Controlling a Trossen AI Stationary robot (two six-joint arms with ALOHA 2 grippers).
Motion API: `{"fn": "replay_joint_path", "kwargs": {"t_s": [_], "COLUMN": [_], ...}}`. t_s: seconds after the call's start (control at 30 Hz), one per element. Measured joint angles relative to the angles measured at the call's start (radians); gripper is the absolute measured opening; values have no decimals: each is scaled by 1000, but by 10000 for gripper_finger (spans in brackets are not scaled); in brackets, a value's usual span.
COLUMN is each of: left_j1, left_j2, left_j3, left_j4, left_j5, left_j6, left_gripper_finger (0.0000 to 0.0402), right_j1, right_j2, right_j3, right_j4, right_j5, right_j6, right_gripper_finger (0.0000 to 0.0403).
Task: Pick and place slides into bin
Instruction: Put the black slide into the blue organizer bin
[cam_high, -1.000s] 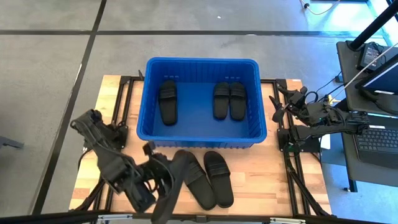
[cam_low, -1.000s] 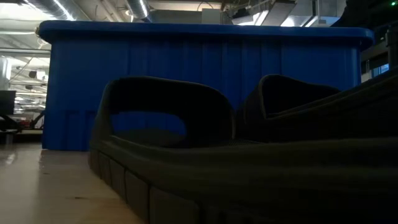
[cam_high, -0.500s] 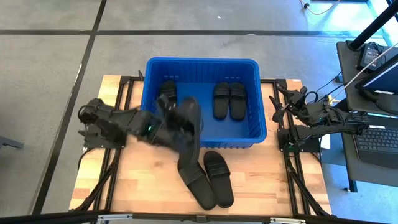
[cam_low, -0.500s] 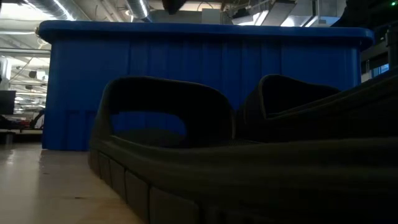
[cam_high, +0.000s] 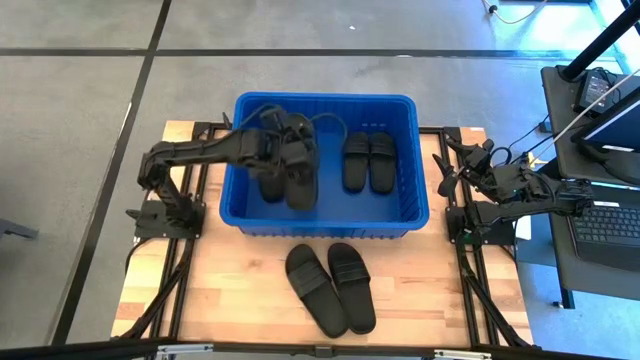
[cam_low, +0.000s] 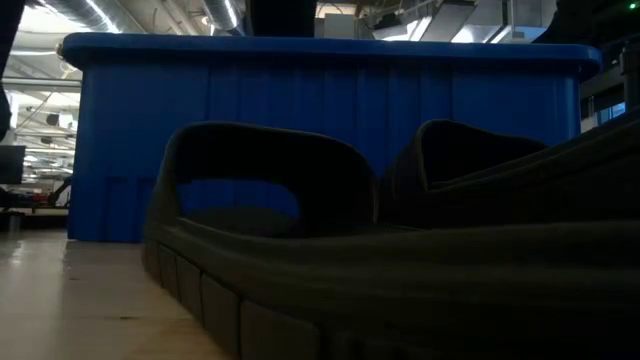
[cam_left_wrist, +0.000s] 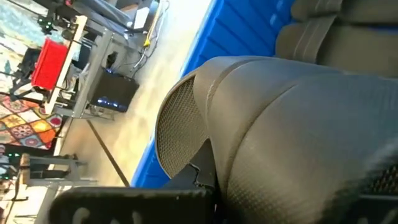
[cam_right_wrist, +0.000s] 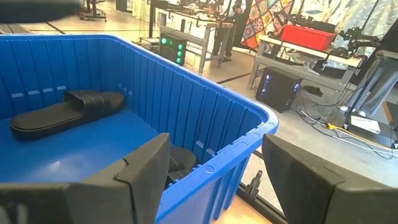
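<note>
- Left gripper (cam_high: 292, 160) is positioned over the left half of the bin (cam_high: 325, 101), with its arm reaching in across the bin's left wall. Its fingers are clamped on one slide, the held slide (cam_high: 303, 176), which hangs inside the bin outline with its long axis running roughly front to back.
- Left wrist view: the held slide (cam_left_wrist: 292, 143) fills most of the picture, its textured strap close to the camera; the blue bin wall (cam_left_wrist: 205, 56) runs behind it.
- Right gripper (cam_high: 447, 172) waits off the bin's right side, over the table edge. Its fingers are spread wide; the right wrist view shows a clear gap between them, with the bin rim (cam_right_wrist: 249, 134) beyond.
- Slide pair in the bin (cam_high: 368, 161): two slides lie flat, side by side and touching, on the bin floor in the right half.
- One more slide (cam_high: 268, 150) lies on the bin floor at the left, partly hidden beneath the left gripper.
- Slide pair on the table (cam_high: 331, 287): two slides lie side by side on the wooden table (cam_high: 220, 290), in front of the bin and apart from it.
- Low view: the nearest table slide (cam_low: 270, 210) blocks much of the picture, with the bin front wall (cam_low: 300, 90) behind it.
</note>
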Motion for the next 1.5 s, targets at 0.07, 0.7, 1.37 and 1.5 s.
{"fn": "replay_joint_path", "kwargs": {"t_s": [0.07,0.7,1.37,1.5], "left_j1": [51,370,406,423], "left_j2": [1,1,1,18], "left_j3": [-30,-408,-670,-677], "left_j4": [52,575,934,962], "left_j5": [39,258,345,350], "left_j6": [70,389,451,450], "left_gripper_finger": [7,8,7,7], "right_j1": [0,0,-1,-1], "right_j2": [0,0,0,0], "right_j3": [0,0,0,0], "right_j4": [0,0,1,1], "right_j5": [0,9,67,67], "right_j6": [0,-2,2,25], "right_gripper_finger": [255,255,255,255]}}
